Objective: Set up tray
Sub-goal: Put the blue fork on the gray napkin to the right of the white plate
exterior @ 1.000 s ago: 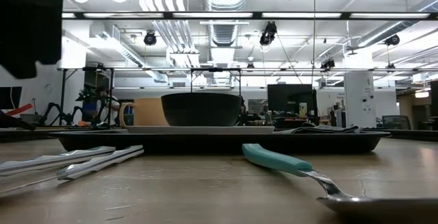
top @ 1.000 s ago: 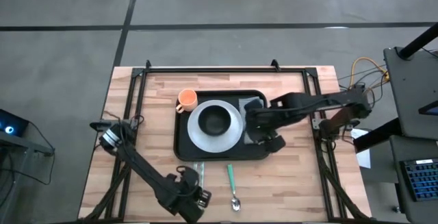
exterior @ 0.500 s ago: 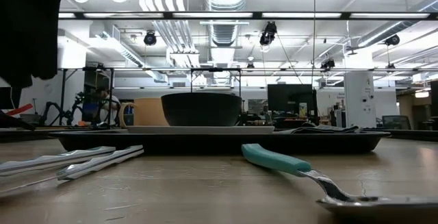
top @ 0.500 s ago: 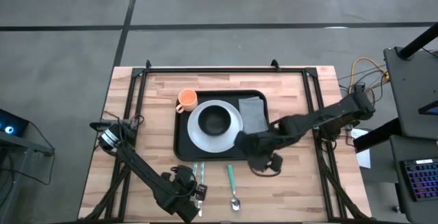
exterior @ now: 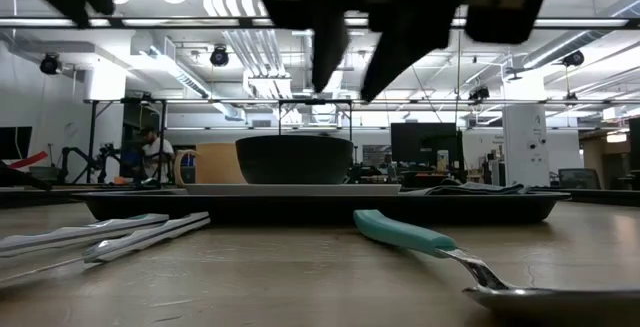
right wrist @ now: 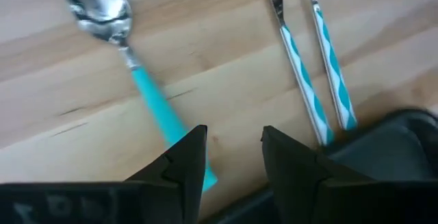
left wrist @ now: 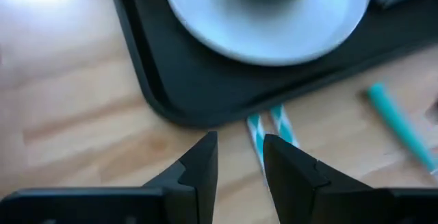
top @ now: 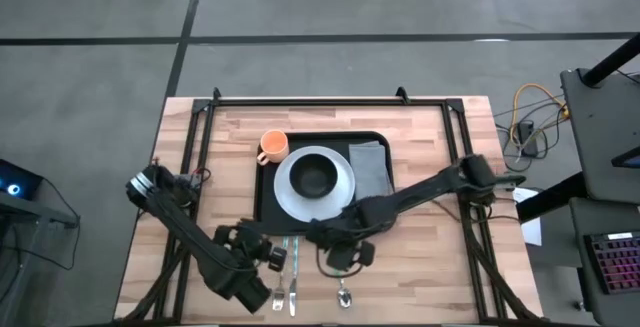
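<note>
the right gripper (top: pixel 340 257) hangs in the lower centre of the overhead frame, directly above the teal handle of the spoon (top: pixel 339 272) on the bare table (top: pixel 430 257); its wrist camera shows the fingers released, a narrow gap between them, with the handle running behind the left finger to the edge of that gap; the tray (top: pixel 268 212) sits mid-frame, already carrying the white plate (top: pixel 340 192), the dark bowl (top: pixel 317 175) on it, and the grey napkin (top: pixel 372 164) at its right; the orange cup (top: pixel 273 146) stands at the tray's upper-left corner; a knife and fork (top: pixel 286 267) lie side by side just below the tray's lower edge, and the left gripper (top: pixel 268 259), fingers likewise parted with nothing between them, hovers beside them; judged from this, the right gripper is heading for the knife and fork; a clean pick calls for a straight descent so the fingers straddle the thin handles mid-length, well clear of the tray rim and of the left arm close by; a glancing touch could skid the knife and fork across the wood
</note>
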Tool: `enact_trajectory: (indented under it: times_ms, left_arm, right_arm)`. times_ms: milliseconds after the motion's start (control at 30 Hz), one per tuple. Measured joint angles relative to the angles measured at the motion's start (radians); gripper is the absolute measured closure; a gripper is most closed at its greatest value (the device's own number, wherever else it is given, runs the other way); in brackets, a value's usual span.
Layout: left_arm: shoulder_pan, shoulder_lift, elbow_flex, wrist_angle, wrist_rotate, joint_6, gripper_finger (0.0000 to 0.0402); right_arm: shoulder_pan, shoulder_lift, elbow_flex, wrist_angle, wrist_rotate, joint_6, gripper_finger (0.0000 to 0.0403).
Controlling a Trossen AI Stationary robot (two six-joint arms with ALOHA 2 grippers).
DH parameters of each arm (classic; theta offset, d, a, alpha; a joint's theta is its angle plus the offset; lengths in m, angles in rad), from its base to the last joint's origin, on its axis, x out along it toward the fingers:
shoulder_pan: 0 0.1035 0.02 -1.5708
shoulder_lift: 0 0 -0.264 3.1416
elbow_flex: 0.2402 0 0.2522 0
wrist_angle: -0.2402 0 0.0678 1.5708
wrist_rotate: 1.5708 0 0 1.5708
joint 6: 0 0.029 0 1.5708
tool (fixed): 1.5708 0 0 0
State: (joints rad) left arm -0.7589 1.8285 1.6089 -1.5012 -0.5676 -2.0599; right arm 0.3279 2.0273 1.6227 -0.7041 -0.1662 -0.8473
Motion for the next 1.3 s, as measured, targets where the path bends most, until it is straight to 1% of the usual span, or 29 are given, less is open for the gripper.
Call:
enact_trajectory:
  times_ms: [133,267,433,600,867,1033,1300]
  left_arm:
    - [0.0,-0.073,0.0,-0.047,-0.075,0.017,0.0304]
    - [0.001,-0.127,-0.002,-0.057,-0.127,0.053,0.0304]
    - [0.001,-0.185,-0.009,-0.071,-0.149,0.082,0.0304]
    - [0.003,-0.241,-0.021,-0.07,-0.169,0.112,0.0304]
    - [0.01,-0.333,-0.04,-0.07,-0.176,0.169,0.0304]
    - [0.009,-0.357,-0.045,-0.07,-0.2,0.208,0.0304]
    - [0.009,-0.367,-0.044,-0.07,-0.213,0.253,0.0304]
  right_arm:
    - [0.0,0.102,0.107,0.02,0.0,-0.024,0.0277]
    - [-0.002,0.195,0.225,0.032,0.007,-0.019,0.028]
    - [-0.001,0.296,0.375,0.031,0.012,-0.043,0.0278]
    - [0.002,0.37,0.482,0.034,0.02,-0.043,0.028]
    - [0.002,0.459,0.565,0.044,0.037,-0.011,0.027]
    - [0.001,0.489,0.566,0.065,0.034,0.007,0.0266]
    - [0.002,0.501,0.563,0.128,0.034,0.03,0.0278]
